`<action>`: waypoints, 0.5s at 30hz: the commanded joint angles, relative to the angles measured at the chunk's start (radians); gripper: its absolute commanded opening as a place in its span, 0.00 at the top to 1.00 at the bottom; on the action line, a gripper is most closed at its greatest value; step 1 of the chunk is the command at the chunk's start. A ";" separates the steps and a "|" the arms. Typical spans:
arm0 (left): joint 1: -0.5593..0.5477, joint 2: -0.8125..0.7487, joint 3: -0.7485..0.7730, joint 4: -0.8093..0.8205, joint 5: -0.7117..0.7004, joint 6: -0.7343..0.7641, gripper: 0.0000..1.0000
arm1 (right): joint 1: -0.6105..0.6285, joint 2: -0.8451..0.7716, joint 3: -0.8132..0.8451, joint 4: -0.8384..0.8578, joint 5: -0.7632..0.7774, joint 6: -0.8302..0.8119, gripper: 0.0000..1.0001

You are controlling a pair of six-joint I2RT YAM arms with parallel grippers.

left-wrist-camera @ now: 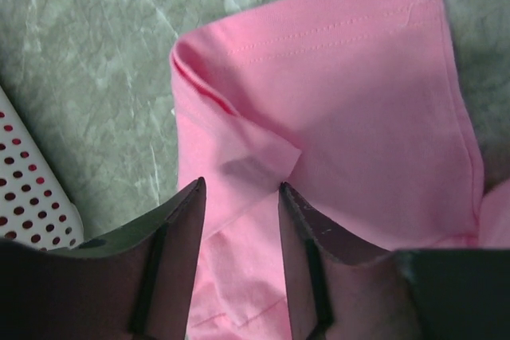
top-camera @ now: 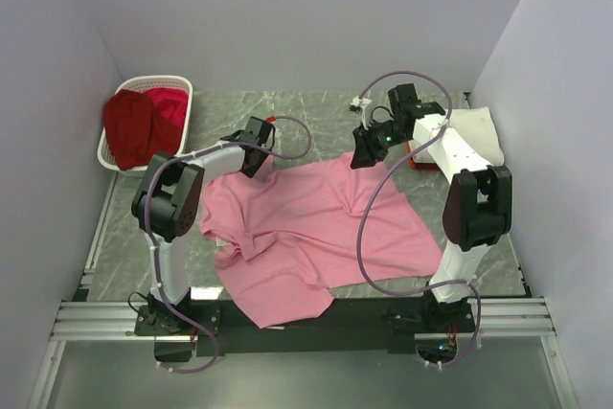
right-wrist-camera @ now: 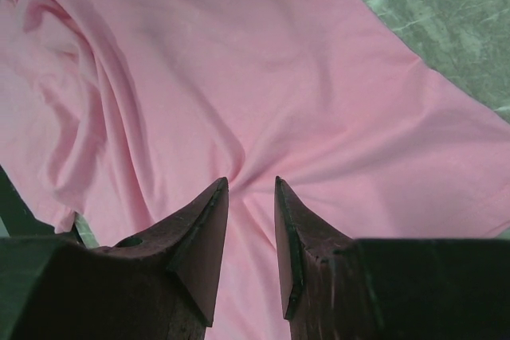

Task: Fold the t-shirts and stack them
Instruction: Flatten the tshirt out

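1. The pink shirt (top-camera: 316, 227) is lying spread and rumpled across the middle of the table (top-camera: 316, 112), with its near hem hanging over the table's front edge.
2. The left pincer (top-camera: 257, 162) is sitting at the shirt's far left corner, tips pointing down onto the cloth.
3. In the left wrist view, the left pincer (left-wrist-camera: 239, 197) is standing about half apart, and a small folded flap of the pink shirt (left-wrist-camera: 358, 101) is lying in the gap between its tips. I cannot tell whether the fingers are pressing on the flap or only straddling it.
4. The right pincer (top-camera: 367, 155) is hovering over the shirt's far right edge.
5. In the right wrist view, the right pincer (right-wrist-camera: 251, 189) is standing narrow, and creases in the pink shirt (right-wrist-camera: 239, 61) are running together into the gap, but it is not pinching the cloth.
6. The white basket (top-camera: 182, 83) is standing at the far left corner, holding a dark red shirt (top-camera: 132, 126) and a crimson shirt (top-camera: 170, 107) beside it.
7. A cream-white shirt (top-camera: 479, 131) is lying on an orange-red shirt (top-camera: 419, 160) at the far right, behind the right arm and apart from the pink one.
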State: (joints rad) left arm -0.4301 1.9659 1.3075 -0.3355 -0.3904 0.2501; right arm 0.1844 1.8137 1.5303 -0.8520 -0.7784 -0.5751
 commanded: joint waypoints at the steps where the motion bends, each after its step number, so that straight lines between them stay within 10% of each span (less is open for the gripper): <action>1: 0.013 0.036 0.056 0.038 -0.004 0.011 0.54 | -0.008 0.007 0.016 -0.015 -0.036 -0.020 0.63; 15: 0.065 0.044 0.084 0.067 0.062 -0.018 0.99 | -0.023 0.015 0.021 0.011 0.022 0.010 0.62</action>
State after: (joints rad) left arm -0.3855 2.0102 1.3487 -0.3099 -0.3634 0.2428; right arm 0.1730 1.8351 1.5307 -0.8642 -0.7872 -0.5804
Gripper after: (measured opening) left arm 0.022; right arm 0.373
